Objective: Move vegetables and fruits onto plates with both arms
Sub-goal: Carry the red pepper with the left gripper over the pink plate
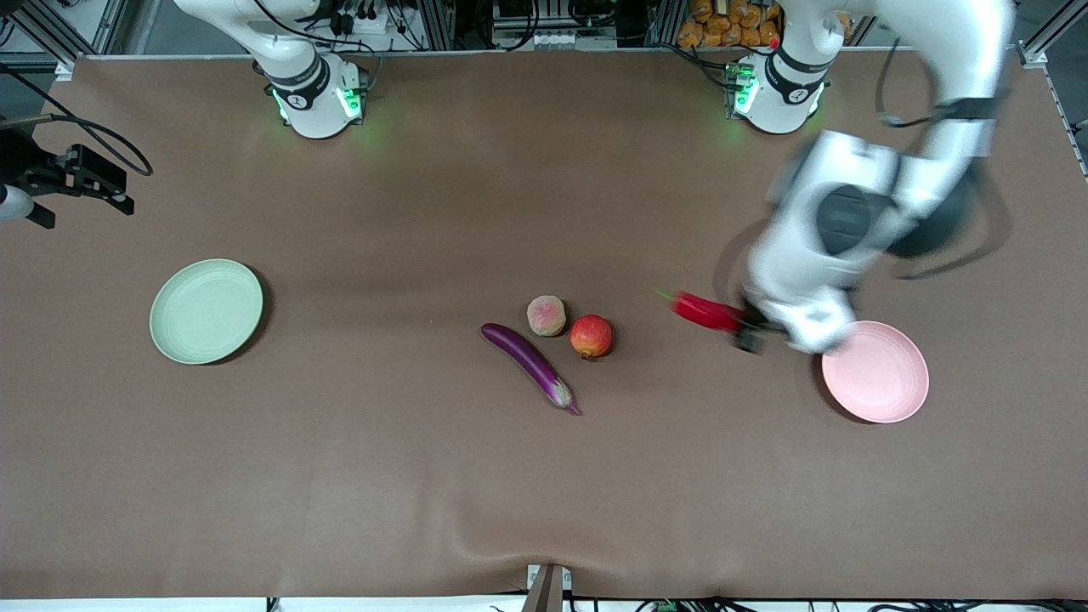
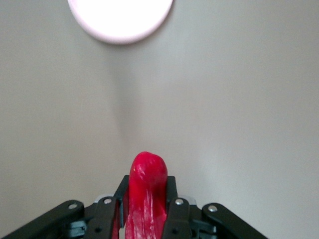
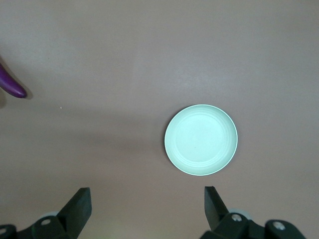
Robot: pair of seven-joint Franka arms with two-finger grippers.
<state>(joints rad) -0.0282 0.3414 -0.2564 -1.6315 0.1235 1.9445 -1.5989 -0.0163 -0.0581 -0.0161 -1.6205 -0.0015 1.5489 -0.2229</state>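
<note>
Chili pepper (image 2: 146, 191) (stem hidden) between left fingers (image 2: 177, 219)

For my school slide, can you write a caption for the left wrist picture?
The left gripper carries the red chili pepper above the brown table, heading toward the pink plate.

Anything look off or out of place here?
Nothing stands out. Left hand is shut on the chili pepper, up beside the pink plate. Eggplant, peach and pomegranate lie intact mid-table; green plate is bare.
</note>
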